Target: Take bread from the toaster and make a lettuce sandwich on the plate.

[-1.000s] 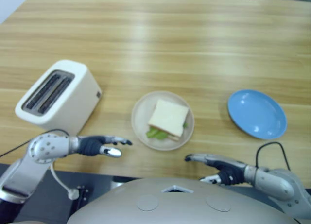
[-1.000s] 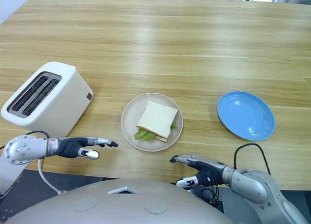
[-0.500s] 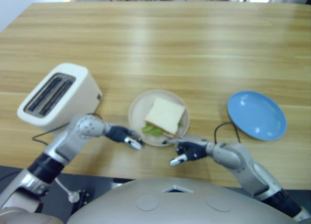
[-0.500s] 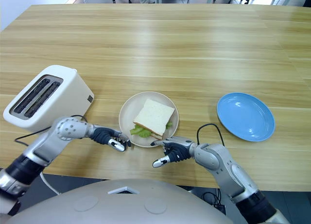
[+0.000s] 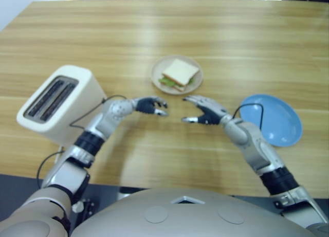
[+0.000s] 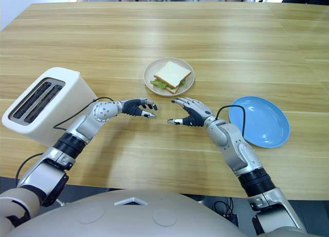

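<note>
The sandwich (image 6: 171,74) sits on a small beige plate (image 6: 150,70) near the middle of the wooden table (image 6: 154,31). It has a white bread slice on top, with green lettuce (image 6: 158,84) sticking out along the edge nearest the robot. The plate is flat on the table and nothing is touching it.

Both hands are on the near side of the plate, close to it but apart from it. The left hand (image 6: 138,107) is just off the plate's near-left side. Its fingers are extended and loosely spread, pointing towards the other hand, and it holds nothing. The right hand (image 6: 191,112) is off the near-right side, palm turned inward, fingers spread and slightly bent, also holding nothing. The two hands face each other across a small gap, low over the bare wood.

An unloaded blue plate (image 6: 259,121) lies to the right, just beyond the right forearm. A white toaster (image 6: 43,104) with two dark slots stands at the left, well apart from the sandwich. No print can be made out on it.
</note>
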`<move>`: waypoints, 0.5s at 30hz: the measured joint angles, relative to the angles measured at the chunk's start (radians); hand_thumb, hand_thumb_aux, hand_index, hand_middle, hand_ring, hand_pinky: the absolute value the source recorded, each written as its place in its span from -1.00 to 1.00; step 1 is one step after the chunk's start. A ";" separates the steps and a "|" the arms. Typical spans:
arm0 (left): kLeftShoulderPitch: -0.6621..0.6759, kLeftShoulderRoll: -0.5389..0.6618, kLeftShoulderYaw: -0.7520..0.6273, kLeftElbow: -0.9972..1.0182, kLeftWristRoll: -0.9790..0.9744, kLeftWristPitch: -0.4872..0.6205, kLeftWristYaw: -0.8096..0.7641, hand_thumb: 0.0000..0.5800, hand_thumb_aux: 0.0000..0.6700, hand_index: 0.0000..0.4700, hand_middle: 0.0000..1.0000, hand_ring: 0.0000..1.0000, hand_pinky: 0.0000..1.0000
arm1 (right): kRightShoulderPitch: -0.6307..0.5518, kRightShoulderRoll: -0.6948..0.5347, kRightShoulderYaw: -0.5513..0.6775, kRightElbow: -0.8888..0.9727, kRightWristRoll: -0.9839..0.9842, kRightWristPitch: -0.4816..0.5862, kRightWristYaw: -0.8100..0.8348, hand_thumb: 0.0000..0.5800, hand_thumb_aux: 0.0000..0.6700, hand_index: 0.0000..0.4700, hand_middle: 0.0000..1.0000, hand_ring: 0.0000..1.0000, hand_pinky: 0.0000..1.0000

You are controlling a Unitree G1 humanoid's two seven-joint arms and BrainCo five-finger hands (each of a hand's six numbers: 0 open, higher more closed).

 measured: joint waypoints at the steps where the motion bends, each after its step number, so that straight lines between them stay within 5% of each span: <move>1: 0.000 0.000 0.004 0.000 -0.006 0.000 -0.006 1.00 1.00 0.96 1.00 1.00 1.00 | 0.003 0.005 0.000 0.000 0.006 0.000 0.000 1.00 1.00 0.96 1.00 1.00 1.00; 7: 0.005 0.015 0.027 -0.019 -0.038 -0.012 -0.021 1.00 0.94 0.90 1.00 1.00 1.00 | 0.007 0.010 -0.010 -0.007 0.020 -0.002 -0.008 0.99 0.89 0.85 1.00 1.00 1.00; 8: 0.010 0.022 0.035 -0.041 -0.039 -0.021 -0.021 -0.11 -0.49 -0.50 1.00 1.00 1.00 | 0.017 0.008 -0.018 -0.027 0.020 -0.001 -0.012 0.53 0.03 0.01 -0.44 -0.44 -0.44; 9: 0.014 0.027 0.040 -0.058 -0.040 -0.027 -0.021 -1.00 -1.00 -1.00 -0.67 -0.67 -0.67 | 0.023 0.008 -0.022 -0.039 0.020 -0.001 -0.014 -1.00 -1.00 -1.00 -1.00 -1.00 -1.00; 10: 0.024 0.033 0.049 -0.089 -0.042 -0.032 -0.017 -1.00 -1.00 -1.00 -1.00 -1.00 -1.00 | 0.032 0.010 -0.030 -0.057 0.026 0.000 -0.015 -1.00 -1.00 -1.00 -1.00 -1.00 -1.00; 15: 0.180 0.014 0.195 -0.388 -0.151 0.091 0.023 -1.00 -1.00 -1.00 -1.00 -1.00 -1.00 | 0.157 0.110 -0.141 -0.234 0.235 0.066 0.009 -1.00 -1.00 -1.00 -1.00 -1.00 -1.00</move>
